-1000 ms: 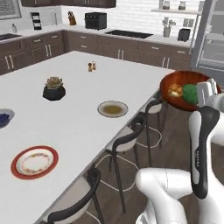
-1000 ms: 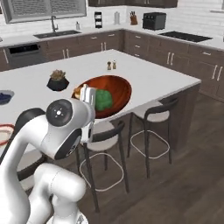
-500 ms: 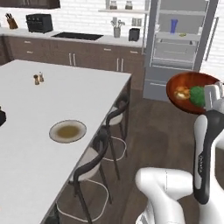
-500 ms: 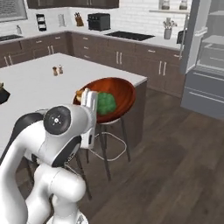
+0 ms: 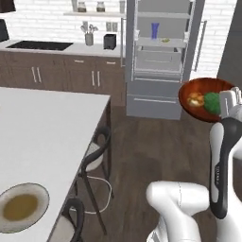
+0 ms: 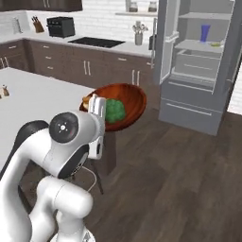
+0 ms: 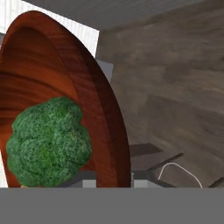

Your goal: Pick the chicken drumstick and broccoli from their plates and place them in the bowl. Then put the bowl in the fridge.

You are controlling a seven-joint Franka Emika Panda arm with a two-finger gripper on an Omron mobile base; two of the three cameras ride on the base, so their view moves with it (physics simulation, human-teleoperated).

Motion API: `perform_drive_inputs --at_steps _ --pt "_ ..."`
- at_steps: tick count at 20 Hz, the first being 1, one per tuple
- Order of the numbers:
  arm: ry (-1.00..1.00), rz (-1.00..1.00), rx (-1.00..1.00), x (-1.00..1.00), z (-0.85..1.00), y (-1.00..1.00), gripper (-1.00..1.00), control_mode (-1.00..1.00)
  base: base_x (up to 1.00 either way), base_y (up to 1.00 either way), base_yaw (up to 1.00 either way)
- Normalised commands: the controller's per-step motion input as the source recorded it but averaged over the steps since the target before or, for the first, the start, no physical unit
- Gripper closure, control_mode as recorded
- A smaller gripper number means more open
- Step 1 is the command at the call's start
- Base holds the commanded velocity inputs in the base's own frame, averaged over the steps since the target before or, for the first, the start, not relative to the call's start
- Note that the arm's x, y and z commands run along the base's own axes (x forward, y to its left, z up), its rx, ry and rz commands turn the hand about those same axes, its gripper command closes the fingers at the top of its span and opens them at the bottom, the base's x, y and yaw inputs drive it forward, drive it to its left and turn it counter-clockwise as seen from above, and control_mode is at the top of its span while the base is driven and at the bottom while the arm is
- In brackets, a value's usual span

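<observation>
My gripper (image 5: 230,101) is shut on the rim of the reddish-brown wooden bowl (image 5: 203,90) and holds it in the air above the dark wood floor. Inside the bowl lie the golden chicken drumstick (image 5: 195,99) and the green broccoli (image 5: 213,102). In the hand view the bowl (image 7: 103,109) stands on edge between the gripper (image 7: 113,178) tips, with the broccoli (image 7: 48,142) against its inner wall. The right base view shows the bowl (image 6: 130,99), the broccoli (image 6: 114,110) and the gripper (image 6: 98,107). The fridge (image 5: 160,94) stands open ahead. One beige plate (image 5: 33,191) rests on the island.
The white island counter (image 5: 47,127) lies to my left with dark stools (image 5: 97,156) along its edge. The fridge (image 6: 189,111) shelves hold a blue vase (image 5: 154,30), and its door (image 6: 164,42) stands open. Brown cabinets (image 5: 56,75) line the back wall.
Both base views have swung with the base away from the island toward the open fridge, which is now closer. The gripper still holds the bowl with the food in it.
</observation>
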Motion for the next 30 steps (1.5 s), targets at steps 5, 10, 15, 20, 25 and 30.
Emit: perform_drive_inputs --at_steps 5,10,15,20,25,30 --pt "0.00 0.00 0.00 0.00 0.00 0.00 1.00 1.00 1.00 0.10 -0.40" --pt "0.00 0.00 0.00 0.00 0.00 0.00 1.00 1.00 1.00 0.44 -0.22" --pt "0.00 0.00 0.00 0.00 0.00 0.00 1.00 1.00 1.00 0.32 -0.20" --pt "0.00 0.00 0.00 0.00 0.00 0.00 1.00 1.00 1.00 -0.44 -0.03" --pt "0.00 0.00 0.00 0.00 0.00 0.00 1.00 1.00 1.00 -0.34 0.00" --pt "0.00 0.00 0.00 0.00 0.00 0.00 1.00 1.00 1.00 0.19 0.00"
